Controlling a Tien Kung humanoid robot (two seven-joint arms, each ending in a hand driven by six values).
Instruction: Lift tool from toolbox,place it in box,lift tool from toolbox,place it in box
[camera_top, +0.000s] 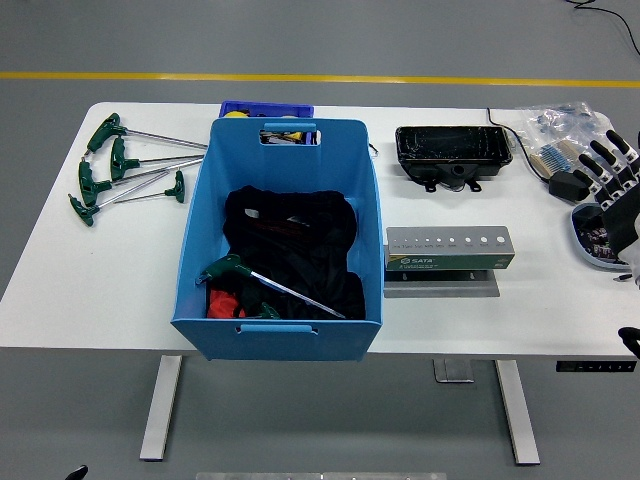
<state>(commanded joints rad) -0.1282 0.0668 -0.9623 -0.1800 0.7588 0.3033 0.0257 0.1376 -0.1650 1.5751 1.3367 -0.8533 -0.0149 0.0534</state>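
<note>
The tool (262, 283), a T-handle key with a green grip and a thin steel shaft, lies inside the blue box (279, 235), on the black cloth (295, 250) that fills its bottom, near the front wall of the box. A red piece shows under the green grip. To the left of the blue box, five more T-handle keys (125, 170) with green grips lie on the white worktop (100, 290), most of their shafts pointing toward the box. Behind the blue box, a dark blue tray (266, 108) shows only its rim, with something yellow in it.

The right robot hand (615, 190) is at the far right of the blue box, at the edge of the view, raised over the worktop. Its black fingers (600, 155) are spread apart and point up and away, and it holds nothing. A small blue-rimmed dish (590, 240) is just under it.

Between the blue box and the right robot hand stands a grey tool holder (450, 248) with a row of holes; its green label reads "SATA". Behind it lies a black tray (452, 152).
</note>
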